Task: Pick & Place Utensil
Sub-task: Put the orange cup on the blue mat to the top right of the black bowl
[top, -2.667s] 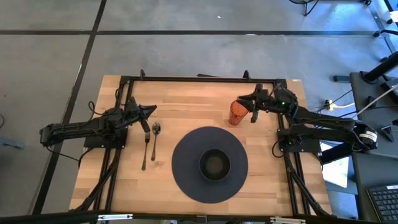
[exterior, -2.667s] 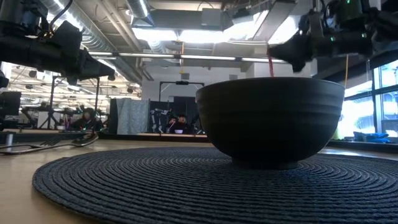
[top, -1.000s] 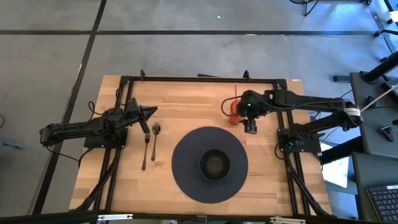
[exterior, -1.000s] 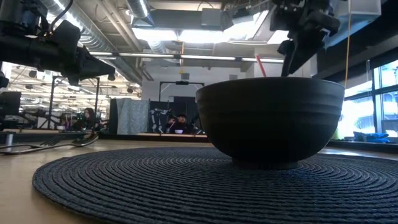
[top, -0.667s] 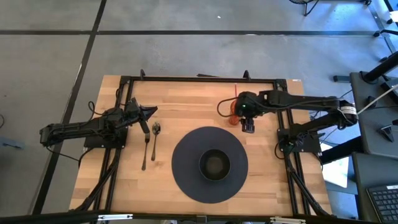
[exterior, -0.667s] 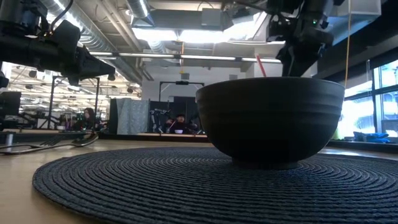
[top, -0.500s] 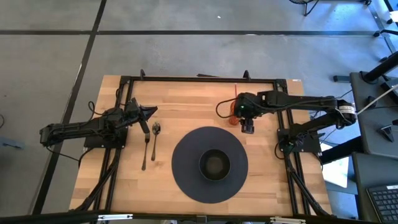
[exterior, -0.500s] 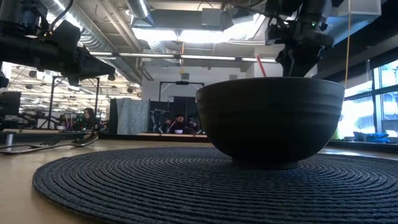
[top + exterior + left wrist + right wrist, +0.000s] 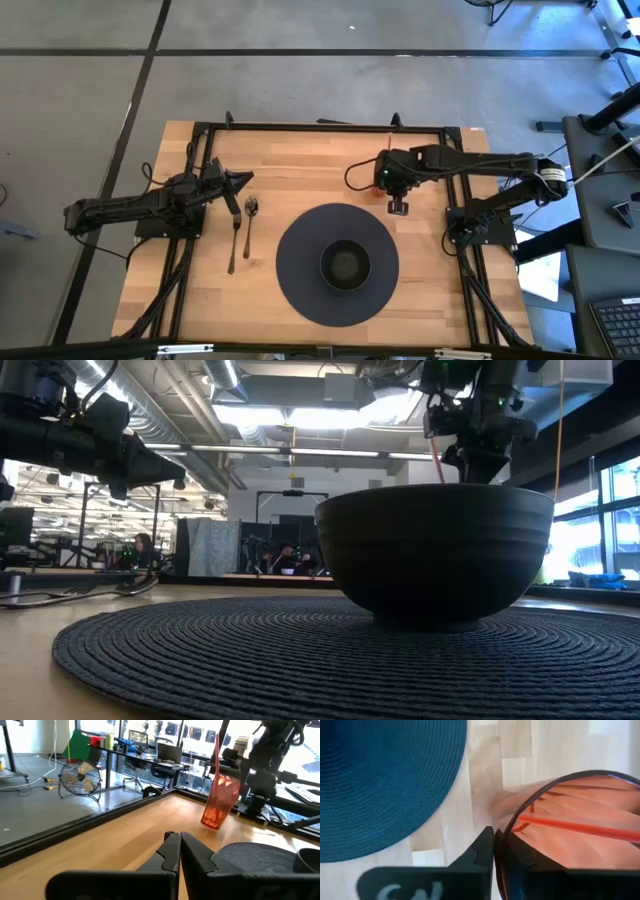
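We saw the right gripper (image 9: 493,851) pinched on the rim of the red cup (image 9: 560,820), one finger inside and one outside; a red straw (image 9: 217,749) leaned in it. The cup stood on the table (image 9: 300,165) at about one o'clock from the round mat (image 9: 300,250), whose middle held the dark bowl (image 9: 345,265). At nine o'clock from the mat lay the fork (image 9: 234,240) and spoon (image 9: 249,222), untouched. The left gripper (image 9: 178,851) hung closed and empty just beside them.
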Available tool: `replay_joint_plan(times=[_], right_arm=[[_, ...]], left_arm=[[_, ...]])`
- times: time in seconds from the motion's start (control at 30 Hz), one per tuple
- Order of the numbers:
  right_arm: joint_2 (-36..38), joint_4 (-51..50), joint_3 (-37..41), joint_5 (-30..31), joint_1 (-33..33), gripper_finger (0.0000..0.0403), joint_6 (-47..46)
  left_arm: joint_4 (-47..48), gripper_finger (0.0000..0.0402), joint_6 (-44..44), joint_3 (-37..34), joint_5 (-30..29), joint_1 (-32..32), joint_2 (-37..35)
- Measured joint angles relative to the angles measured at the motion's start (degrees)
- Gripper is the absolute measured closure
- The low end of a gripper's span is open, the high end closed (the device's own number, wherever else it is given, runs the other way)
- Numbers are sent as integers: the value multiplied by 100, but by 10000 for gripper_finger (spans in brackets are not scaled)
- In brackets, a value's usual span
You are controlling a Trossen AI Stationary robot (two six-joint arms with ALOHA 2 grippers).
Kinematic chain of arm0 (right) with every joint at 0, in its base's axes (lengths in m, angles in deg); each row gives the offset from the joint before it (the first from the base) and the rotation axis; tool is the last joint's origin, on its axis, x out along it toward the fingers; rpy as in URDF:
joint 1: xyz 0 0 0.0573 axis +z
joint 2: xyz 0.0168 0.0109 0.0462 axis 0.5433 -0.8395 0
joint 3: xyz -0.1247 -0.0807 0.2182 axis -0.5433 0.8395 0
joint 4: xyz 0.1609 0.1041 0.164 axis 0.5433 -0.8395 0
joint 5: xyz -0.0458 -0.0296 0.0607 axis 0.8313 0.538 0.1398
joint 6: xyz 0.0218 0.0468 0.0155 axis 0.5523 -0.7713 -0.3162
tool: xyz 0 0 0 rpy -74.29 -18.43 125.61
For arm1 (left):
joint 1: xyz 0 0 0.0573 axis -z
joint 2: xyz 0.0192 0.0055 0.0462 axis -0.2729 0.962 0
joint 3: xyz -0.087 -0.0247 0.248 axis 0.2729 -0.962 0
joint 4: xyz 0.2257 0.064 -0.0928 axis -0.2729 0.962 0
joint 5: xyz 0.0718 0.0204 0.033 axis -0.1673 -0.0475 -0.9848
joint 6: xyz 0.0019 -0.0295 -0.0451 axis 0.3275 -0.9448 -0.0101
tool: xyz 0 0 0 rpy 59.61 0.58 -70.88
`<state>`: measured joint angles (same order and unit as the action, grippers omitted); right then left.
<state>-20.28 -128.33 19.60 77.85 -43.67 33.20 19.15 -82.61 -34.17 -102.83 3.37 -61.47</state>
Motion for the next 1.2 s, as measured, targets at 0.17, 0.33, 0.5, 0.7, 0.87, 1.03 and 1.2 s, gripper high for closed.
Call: replay_joint_plan(times=[0.17, 0.33, 0.5, 0.7, 0.87, 1.03, 1.2], right_arm=[[0, -698, -769, 5, 423, 391, -359], [0, -1362, -1249, 288, 1210, 392, -1083], [0, -1555, -1217, 283, 1887, 392, -1720], [-19, -1181, -1024, 250, 2451, 392, -2227], [-161, -982, -826, 148, 2691, 392, -2492], [-366, -674, -557, -122, 2719, 392, -2439], [-528, -540, -506, -108, 2716, 392, -2336]], left_arm=[[0, 397, -45, 0, 206, 0, 0], [0, 398, -129, 0, 238, 0, -1], [2, 398, -129, 2, 237, 0, 0], [3, 394, -34, 1, 147, 0, -1], [3, 394, -22, 2, 20, -1, -1], [2, 394, -20, 1, -73, 0, 1], [2, 395, -22, 0, -88, 0, 0]])
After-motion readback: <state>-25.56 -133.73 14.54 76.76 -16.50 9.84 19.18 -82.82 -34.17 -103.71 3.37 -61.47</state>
